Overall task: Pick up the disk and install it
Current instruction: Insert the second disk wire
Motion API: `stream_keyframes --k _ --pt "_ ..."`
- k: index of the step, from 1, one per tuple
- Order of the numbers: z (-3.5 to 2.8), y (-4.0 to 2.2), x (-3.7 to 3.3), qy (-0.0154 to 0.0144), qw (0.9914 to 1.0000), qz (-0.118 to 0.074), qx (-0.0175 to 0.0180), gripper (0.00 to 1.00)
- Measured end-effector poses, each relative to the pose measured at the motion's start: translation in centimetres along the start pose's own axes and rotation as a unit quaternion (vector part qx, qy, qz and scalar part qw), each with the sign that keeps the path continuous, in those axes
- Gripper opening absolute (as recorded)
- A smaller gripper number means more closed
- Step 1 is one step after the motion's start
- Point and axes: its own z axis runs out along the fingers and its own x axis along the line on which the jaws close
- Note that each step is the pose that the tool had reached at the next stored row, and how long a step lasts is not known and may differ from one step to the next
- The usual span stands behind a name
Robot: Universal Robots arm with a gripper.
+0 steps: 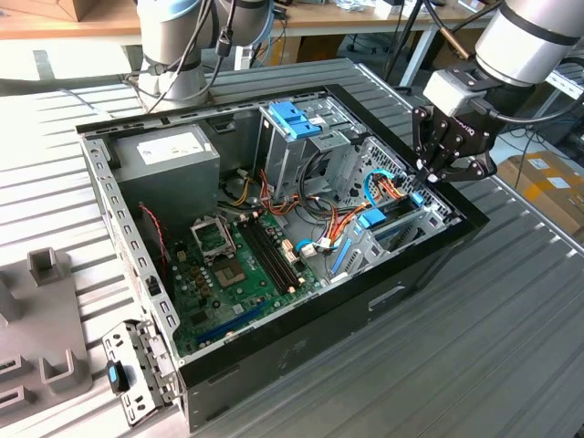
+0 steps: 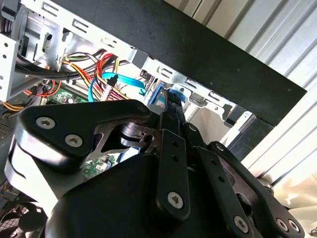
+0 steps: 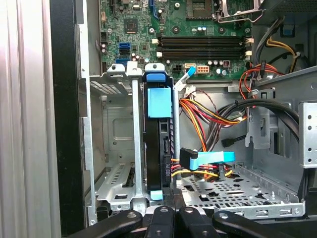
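A ribbed grey metal table [image 1: 511, 347] fills the foreground; wooden workbenches [image 1: 82, 18] and cardboard boxes [image 1: 552, 178] stand behind.

Beside gripper [image 3: 171, 210]: disk [image 3: 159, 144] upright in metal cage [image 3: 116, 148]; bay behind it open.
Other side: cables [image 3: 208, 116] crowd the gap.

Blue-railed disk [image 3: 159, 144], green motherboard [image 1: 239, 265]

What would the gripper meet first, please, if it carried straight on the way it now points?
Most likely the blue-railed disk, standing on edge in the metal drive cage: the gripper sits right at its near end. Whether they already touch is unclear.
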Motion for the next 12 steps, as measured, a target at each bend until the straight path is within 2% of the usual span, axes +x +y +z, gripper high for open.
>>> stream_keyframes --k 7,11,12 --pt "-0.01 0.0 0.0 0.0 1.0 0.0 0.0 0.11" --pt "-0.02 0.0 0.0 0.0 1.0 0.0 0.0 0.36" --pt "-0.03 0.0 0.0 0.0 1.0 0.0 0.0 0.36"
